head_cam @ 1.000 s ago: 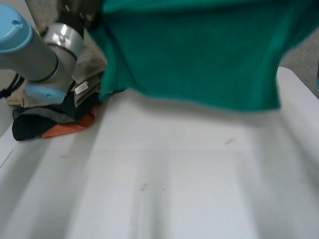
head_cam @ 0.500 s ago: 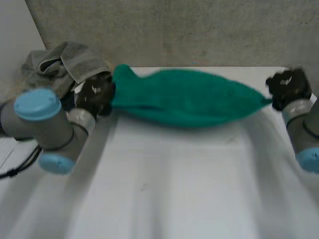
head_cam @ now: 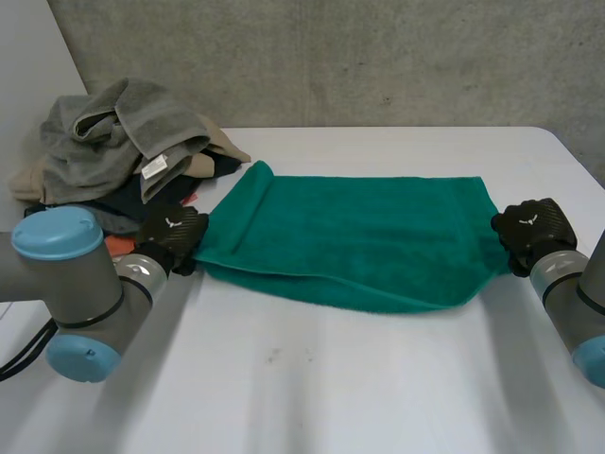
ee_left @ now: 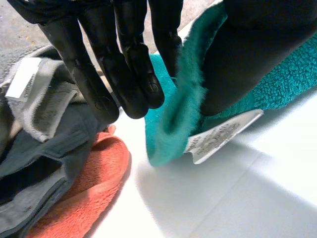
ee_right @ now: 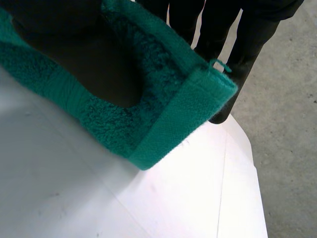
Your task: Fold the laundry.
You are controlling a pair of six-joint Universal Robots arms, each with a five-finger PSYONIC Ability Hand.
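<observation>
Green towel (head_cam: 350, 236) laid out on the white counter (head_cam: 331, 397), a robot hand at each end.

Towel sits mid-counter, long side running left to right, mostly flat, far left edge rolled up a little; left robot hand (head_cam: 172, 236) at the near left corner, grasping it; in the left wrist view the thumb presses the green edge against the fingers (ee_left: 124, 74), corner lifted just off the counter; white label (ee_left: 223, 136) hangs from the towel below the thumb; right robot hand (head_cam: 529, 232) at the right end, grasping a hemmed corner, thumb over the pile, fingers (ee_right: 247, 44) behind it; heap of laundry (head_cam: 113, 142) at far left, grey towel on top, orange cloth (ee_left: 84, 193) at the bottom, just beside the left robot hand.
</observation>
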